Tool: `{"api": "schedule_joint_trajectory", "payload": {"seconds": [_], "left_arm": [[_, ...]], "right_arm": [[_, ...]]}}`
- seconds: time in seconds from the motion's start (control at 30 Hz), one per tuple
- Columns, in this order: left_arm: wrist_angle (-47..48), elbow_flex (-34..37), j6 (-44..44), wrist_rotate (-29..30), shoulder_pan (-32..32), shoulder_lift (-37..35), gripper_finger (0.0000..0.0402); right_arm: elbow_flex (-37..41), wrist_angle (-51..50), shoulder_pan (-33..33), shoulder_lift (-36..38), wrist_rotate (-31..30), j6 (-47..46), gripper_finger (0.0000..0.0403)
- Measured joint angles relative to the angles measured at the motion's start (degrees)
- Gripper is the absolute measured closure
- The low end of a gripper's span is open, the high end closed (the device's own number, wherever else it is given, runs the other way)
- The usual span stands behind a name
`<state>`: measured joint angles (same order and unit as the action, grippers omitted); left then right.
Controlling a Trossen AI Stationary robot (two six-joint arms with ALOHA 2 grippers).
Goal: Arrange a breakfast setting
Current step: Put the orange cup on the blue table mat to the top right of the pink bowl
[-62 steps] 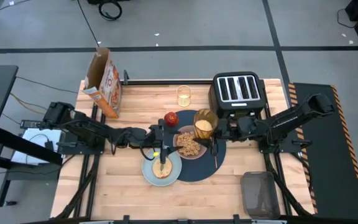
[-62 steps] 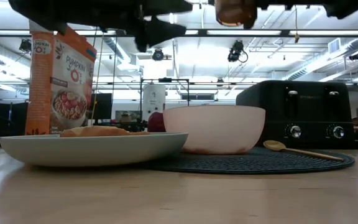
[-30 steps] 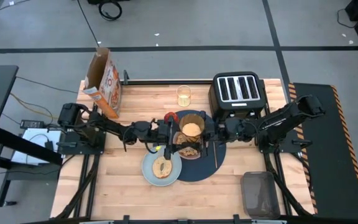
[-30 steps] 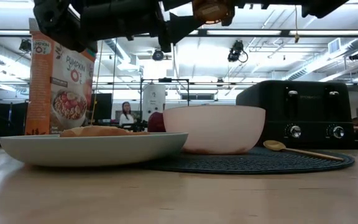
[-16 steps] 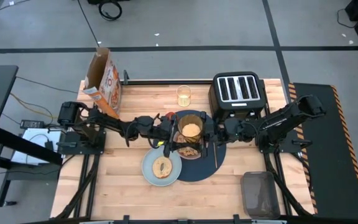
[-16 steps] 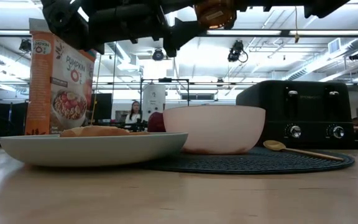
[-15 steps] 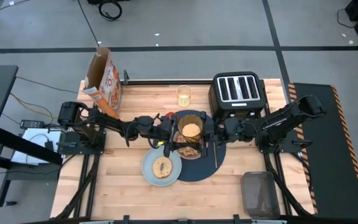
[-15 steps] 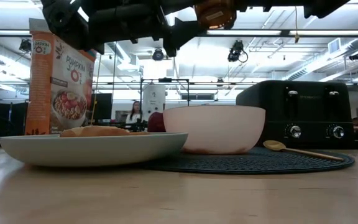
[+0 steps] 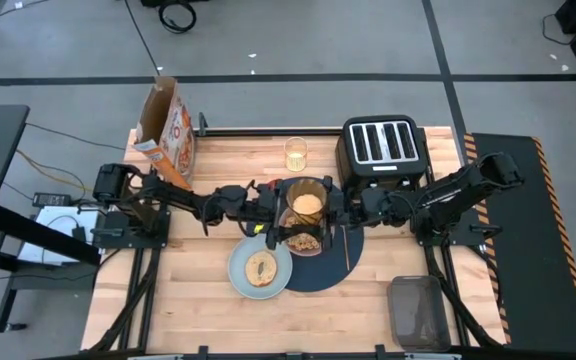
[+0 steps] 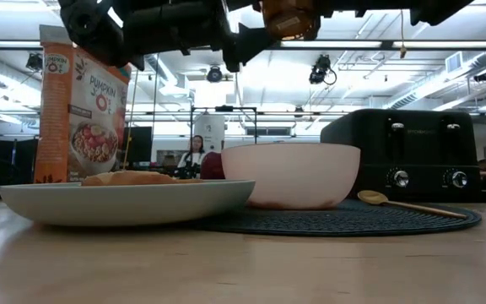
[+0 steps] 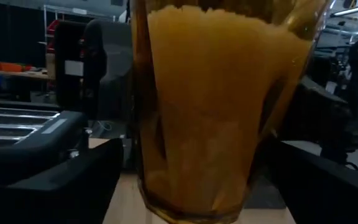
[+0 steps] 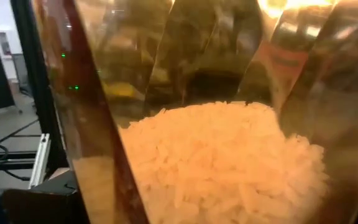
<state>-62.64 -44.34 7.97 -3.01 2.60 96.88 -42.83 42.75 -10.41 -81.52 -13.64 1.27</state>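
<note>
The amber cup (image 9: 308, 204), holding pale grains, hangs upright above the tan bowl (image 9: 303, 243) of cereal on the dark-blue placemat (image 9: 343, 262). My right gripper (image 9: 336, 207) is shut on it from the right. My left gripper (image 9: 280, 210) is open at the cup's left; its fingers (image 11: 55, 186) stand on either side of the cup (image 11: 210, 106). The round bread (image 9: 260, 268) lies on the pale-blue plate (image 9: 240, 280). The gold spoon (image 9: 347, 250) lies on the mat. The red apple (image 10: 212, 165) sits behind the bowl. My left gripper has its fingers level on either side of the cup's lower wall (image 11: 166, 186), coming from the table's left; I cannot tell whether they touch it. My right gripper holds the cup by its right side wall (image 9: 325, 206), coming level from the table's right. The cup fills the right wrist view and hides the fingers. The cup is upright and lifted clear above the bowl.
The black toaster (image 9: 381, 148) stands at the far right and the orange cereal box (image 9: 165, 130) at the far left. A small yellowish glass (image 9: 296, 153) stands near the far edge. A person shows far off in the room (image 10: 197, 152).
My left gripper has moved toward the table's right, up to the cup, and its fingers now flank it. The cup and my right gripper have stayed above the bowl.
</note>
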Motion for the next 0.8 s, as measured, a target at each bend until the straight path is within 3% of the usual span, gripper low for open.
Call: {"api": "schedule_joint_trajectory", "payload": {"seconds": [0.33,0.8], "left_arm": [[5.35,-6.45,-5.36,-0.13,1.09,2.35,0.0010],[12.67,-10.67,-4.16,0.10,0.61,2.93,0.0027]], "right_arm": [[0.02,3.18,1.81,0.00,2.87,-0.17,0.0065],[0.00,2.65,1.81,0.00,4.45,-0.20,0.0066]]}}
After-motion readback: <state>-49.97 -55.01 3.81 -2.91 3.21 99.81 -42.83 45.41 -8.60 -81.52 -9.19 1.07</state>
